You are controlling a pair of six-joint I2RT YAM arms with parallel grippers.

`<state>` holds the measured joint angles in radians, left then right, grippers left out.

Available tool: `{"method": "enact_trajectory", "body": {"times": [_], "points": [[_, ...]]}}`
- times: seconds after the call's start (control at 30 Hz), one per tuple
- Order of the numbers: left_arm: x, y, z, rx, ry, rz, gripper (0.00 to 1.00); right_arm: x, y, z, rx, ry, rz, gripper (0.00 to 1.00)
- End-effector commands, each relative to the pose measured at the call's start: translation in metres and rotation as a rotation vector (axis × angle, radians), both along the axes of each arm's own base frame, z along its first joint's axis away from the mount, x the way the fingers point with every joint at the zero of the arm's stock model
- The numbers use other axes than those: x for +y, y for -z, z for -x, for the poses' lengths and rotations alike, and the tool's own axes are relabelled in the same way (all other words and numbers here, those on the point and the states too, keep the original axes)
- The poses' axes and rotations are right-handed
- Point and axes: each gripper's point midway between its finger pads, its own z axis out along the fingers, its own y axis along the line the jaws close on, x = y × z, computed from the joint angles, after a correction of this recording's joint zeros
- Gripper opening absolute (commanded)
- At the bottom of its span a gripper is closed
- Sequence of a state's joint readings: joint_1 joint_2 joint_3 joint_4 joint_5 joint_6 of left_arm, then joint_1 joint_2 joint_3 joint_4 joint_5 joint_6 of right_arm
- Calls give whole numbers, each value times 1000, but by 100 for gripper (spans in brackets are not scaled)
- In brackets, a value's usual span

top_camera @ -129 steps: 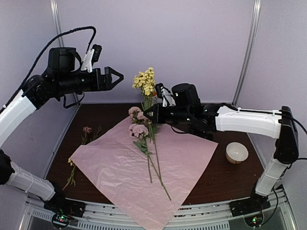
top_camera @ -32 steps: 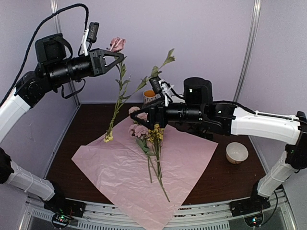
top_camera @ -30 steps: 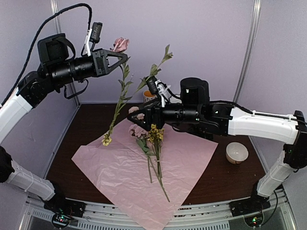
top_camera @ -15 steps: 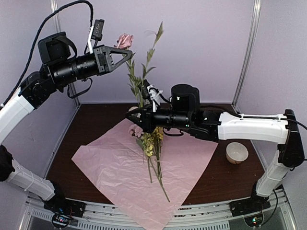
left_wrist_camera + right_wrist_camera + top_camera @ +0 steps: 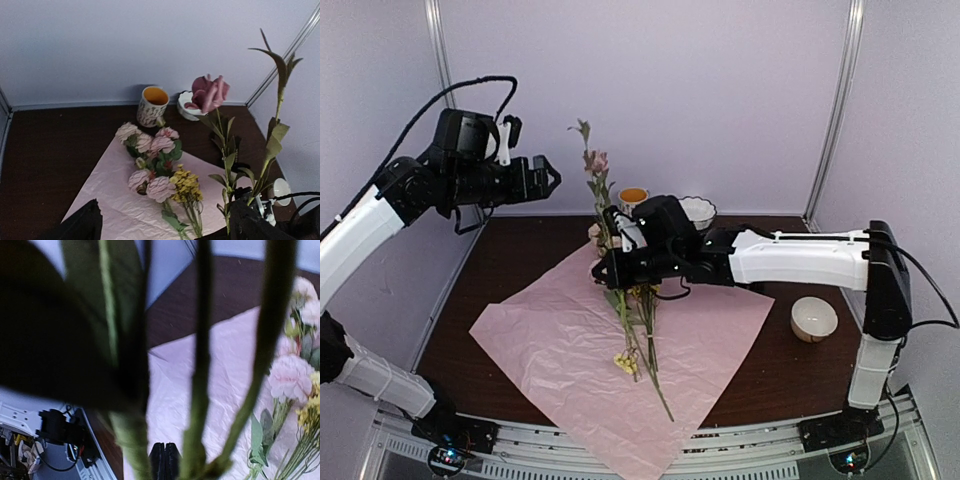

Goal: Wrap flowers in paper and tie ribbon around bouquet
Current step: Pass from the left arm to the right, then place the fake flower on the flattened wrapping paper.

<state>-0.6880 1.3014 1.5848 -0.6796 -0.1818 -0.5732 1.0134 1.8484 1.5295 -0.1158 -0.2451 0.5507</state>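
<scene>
Right gripper is clamped on a long-stemmed rose, holding it nearly upright above the paper, with its lower end trailing down toward the sheet. Our left gripper hangs raised off to the left, jaws spread and empty. We judge the task to be early: several flowers lie gathered on the flat, unfolded paper, and this rose is not yet laid with them. All the wrapping remains, then the tying; we see no ribbon in any view.
</scene>
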Motion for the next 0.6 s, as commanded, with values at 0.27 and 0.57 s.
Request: {"method": "enact_trajectory", "body": {"times": [0.27,0.57], "points": [[54,118,3,220,-175,-287,92,-26,123,-34,210,162,276,32],[59,139,9,257,-173,-322,92,-51,95,-32,162,227,276,59]]}}
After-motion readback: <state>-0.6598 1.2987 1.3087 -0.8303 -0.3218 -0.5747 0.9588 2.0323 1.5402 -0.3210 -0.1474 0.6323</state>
